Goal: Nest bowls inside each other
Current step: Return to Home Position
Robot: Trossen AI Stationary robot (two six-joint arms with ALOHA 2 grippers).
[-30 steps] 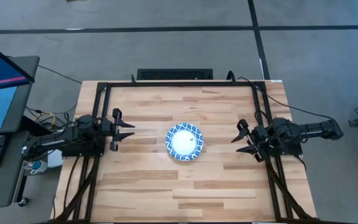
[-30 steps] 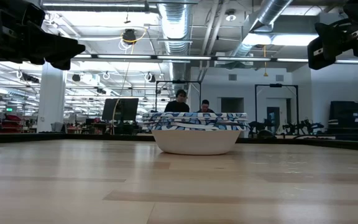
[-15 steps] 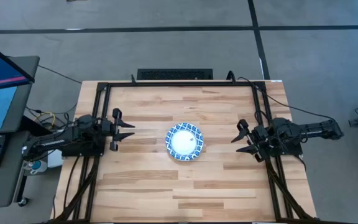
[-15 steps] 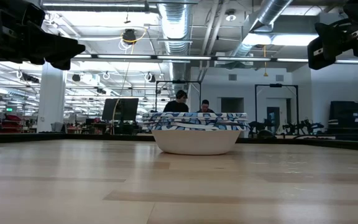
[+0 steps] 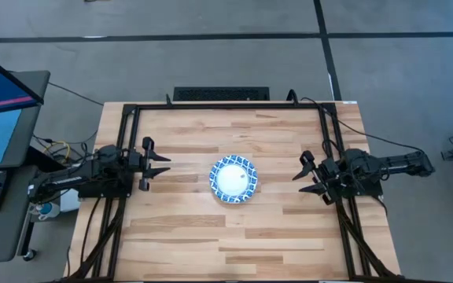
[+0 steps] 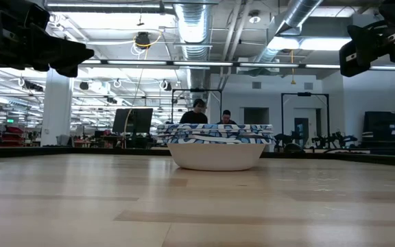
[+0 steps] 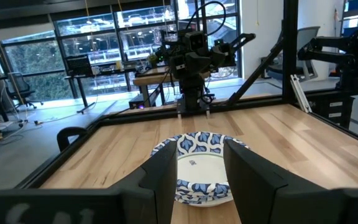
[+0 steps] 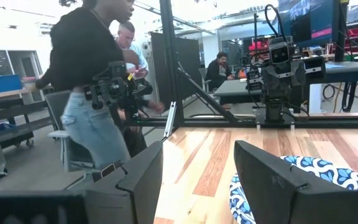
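Note:
The bowls [image 5: 233, 178] stand nested in one stack at the table's middle, white inside with blue-and-white patterned rims; the low view shows the stack [image 6: 216, 147] resting by its white base on the wood. My left gripper [image 5: 163, 163] hovers open at the table's left side, pointing toward the stack, which shows between its fingers as bowls [image 7: 199, 174] in the left wrist view. My right gripper [image 5: 299, 174] hovers open at the table's right side, also facing the stack [image 8: 303, 180]. Both are well apart from the bowls.
A black metal frame [image 5: 226, 106] runs around the table's far and side edges. Bare wood lies all around the stack. A monitor [image 5: 2, 102] stands off the table's left. A person [image 8: 95, 81] walks in the room beyond the table.

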